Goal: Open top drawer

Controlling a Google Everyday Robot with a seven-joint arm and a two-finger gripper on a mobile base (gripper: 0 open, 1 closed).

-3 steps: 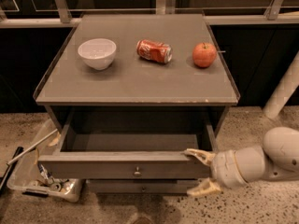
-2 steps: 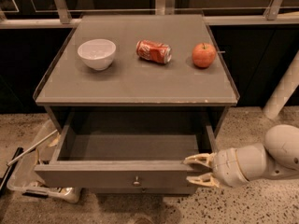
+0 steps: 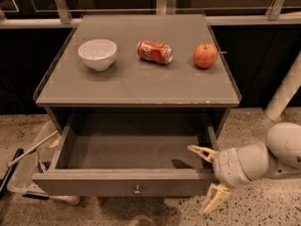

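The top drawer (image 3: 127, 185) is a large grey drawer with a small round metal knob (image 3: 137, 190) at the centre of its front panel. It stands pulled far out of the grey cabinet (image 3: 136, 91) and its deep box is empty. My gripper (image 3: 209, 175) is at the drawer's front right corner, with its pale fingers (image 3: 202, 150) spread open, one above the panel's top edge and one below and in front of it. It holds nothing.
On the cabinet top lie a white bowl (image 3: 97, 53), a tipped red soda can (image 3: 154, 52) and a red apple (image 3: 205, 55). A clear plastic bin (image 3: 23, 173) with tools sits on the floor at the left. A white pole (image 3: 286, 91) stands at the right.
The drawer has slid further out toward the camera. My gripper has moved with its right corner, opening wider.
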